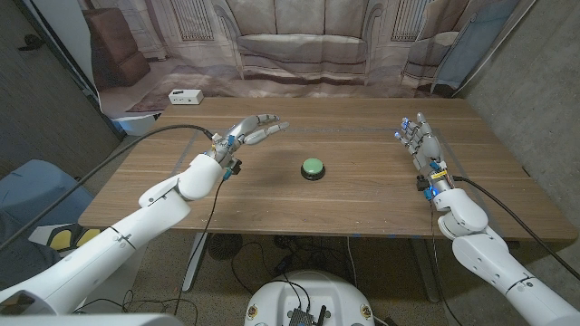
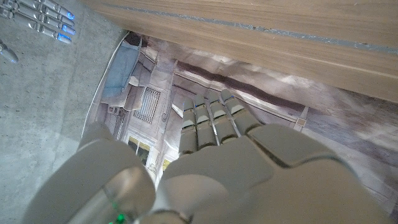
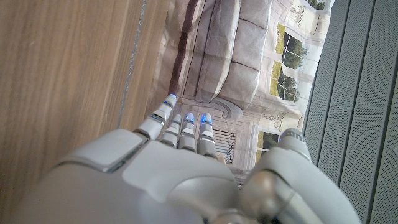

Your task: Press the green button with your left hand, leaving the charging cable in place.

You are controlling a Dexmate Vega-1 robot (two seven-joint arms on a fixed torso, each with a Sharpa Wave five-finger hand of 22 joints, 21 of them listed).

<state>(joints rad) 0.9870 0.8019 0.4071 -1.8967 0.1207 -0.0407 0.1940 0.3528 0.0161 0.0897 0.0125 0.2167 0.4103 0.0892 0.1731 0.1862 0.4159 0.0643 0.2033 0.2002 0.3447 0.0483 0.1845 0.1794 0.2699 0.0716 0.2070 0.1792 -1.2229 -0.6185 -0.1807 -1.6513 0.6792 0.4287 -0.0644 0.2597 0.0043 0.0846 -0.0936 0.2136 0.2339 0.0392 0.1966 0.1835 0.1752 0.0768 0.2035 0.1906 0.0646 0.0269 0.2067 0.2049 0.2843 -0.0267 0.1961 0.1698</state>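
The green button (image 1: 313,167), round on a black base, sits near the middle of the wooden table (image 1: 362,204). My left hand (image 1: 255,130) hovers above the table to the left of the button and a little farther back. Its fingers are stretched out towards the button and hold nothing. In the left wrist view my left hand (image 2: 217,149) shows its fingers straight and close together. My right hand (image 1: 418,138) stands at the table's right side with fingers pointing away, holding nothing; the right wrist view shows the same hand (image 3: 180,162) beside the tabletop (image 3: 62,68).
A small white box (image 1: 186,96) lies on the table at its far left corner. A printed backdrop of a sofa (image 1: 299,45) hangs behind the table. My right hand's fingertips (image 2: 46,17) show in the left wrist view.
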